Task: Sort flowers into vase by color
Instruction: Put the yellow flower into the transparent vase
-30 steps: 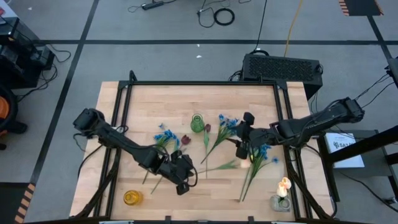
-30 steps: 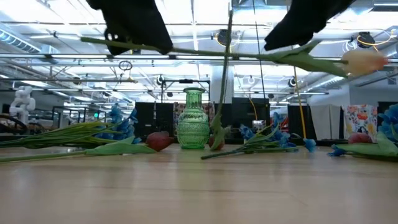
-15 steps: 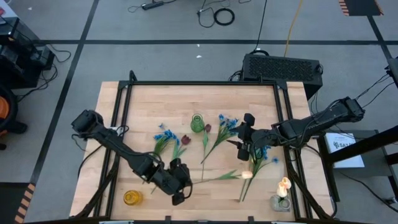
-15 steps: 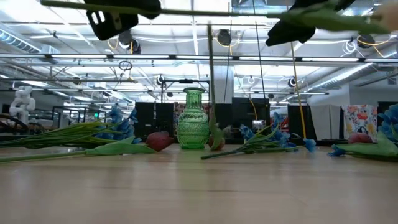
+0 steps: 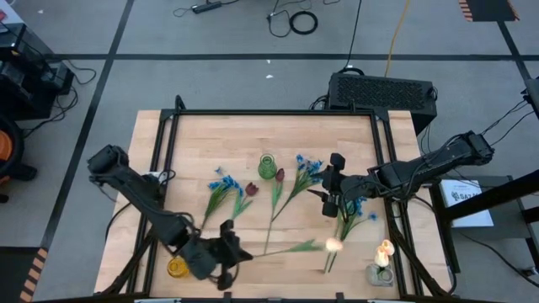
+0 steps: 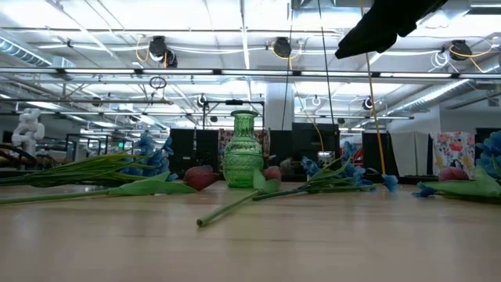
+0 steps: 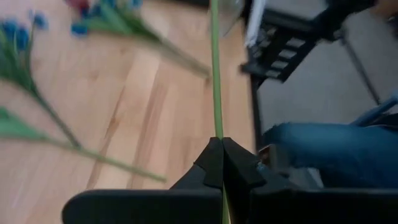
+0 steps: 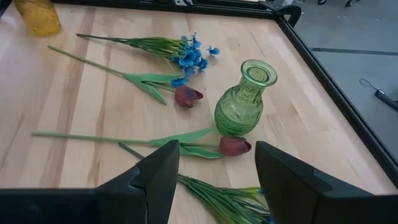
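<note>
My left gripper (image 5: pixel 232 251) is near the table's near-left corner, shut on a cream-yellow tulip whose blossom (image 5: pixel 334 245) points toward the table's right. Beside the gripper stands a yellow vase (image 5: pixel 177 268). A green vase (image 5: pixel 267 166) stands mid-table. A dark red tulip (image 5: pixel 280 174) lies beside it, its stem (image 6: pixel 235 205) flat on the wood. A second red tulip (image 8: pixel 188 96) and blue flowers (image 5: pixel 223 181) lie left of the green vase. My right gripper (image 8: pixel 217 180) hovers open above blue flowers (image 5: pixel 358 206) at the right. My left gripper pinches the cream-yellow tulip's thin green stem (image 7: pixel 216 124) between its two shut fingertips, near the stem's bare end. The fingers point toward the table's right, and the stem runs on ahead along them. The flower is lifted clear of the table and lies nearly level.
A clear vase (image 5: pixel 379 273) with a cream flower (image 5: pixel 384 251) in it stands at the near right corner. More blue flowers (image 5: pixel 307 166) lie right of the green vase. A black frame (image 5: pixel 383 135) runs around the table.
My left gripper has gone up and toward the table's near-left corner, carrying the cream-yellow tulip out of the low view. The red tulip's stem stood upright, with its head on the table. It has since fallen flat onto the wood.
</note>
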Controlling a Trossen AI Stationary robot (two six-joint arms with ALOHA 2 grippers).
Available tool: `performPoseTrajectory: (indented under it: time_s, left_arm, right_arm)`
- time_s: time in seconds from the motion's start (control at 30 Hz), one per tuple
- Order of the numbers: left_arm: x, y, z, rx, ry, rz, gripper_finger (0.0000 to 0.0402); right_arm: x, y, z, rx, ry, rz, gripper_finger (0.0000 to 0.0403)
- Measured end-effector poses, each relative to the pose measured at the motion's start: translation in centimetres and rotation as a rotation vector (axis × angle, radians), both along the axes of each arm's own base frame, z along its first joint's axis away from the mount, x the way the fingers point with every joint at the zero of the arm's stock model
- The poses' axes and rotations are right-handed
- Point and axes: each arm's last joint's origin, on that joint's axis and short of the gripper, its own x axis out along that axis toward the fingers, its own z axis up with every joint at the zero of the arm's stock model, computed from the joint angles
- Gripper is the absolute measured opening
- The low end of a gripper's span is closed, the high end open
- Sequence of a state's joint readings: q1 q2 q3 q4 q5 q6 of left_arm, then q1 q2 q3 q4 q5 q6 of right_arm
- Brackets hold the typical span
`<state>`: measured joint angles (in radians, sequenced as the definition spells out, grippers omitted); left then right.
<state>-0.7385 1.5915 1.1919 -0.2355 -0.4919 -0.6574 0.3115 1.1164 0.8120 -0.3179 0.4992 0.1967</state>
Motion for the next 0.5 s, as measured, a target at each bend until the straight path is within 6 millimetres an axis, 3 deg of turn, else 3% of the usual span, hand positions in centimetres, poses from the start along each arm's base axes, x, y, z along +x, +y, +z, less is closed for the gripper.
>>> performPoseTrajectory:
  time_s: [0.3, 0.5]
  left_arm:
    - [-2.6, -1.0, 4.4, 0.182, -0.285, -0.046, 0.0]
    - [-2.2, -0.6, 6.3, 0.336, -0.441, -0.002, 0.0]
  right_arm:
    - [0.6, 0.2, 0.9, 0.027, -0.103, 0.03, 0.0203]
    - [1.8, 1.1, 2.7, 0.067, -0.298, 0.223, 0.0204]
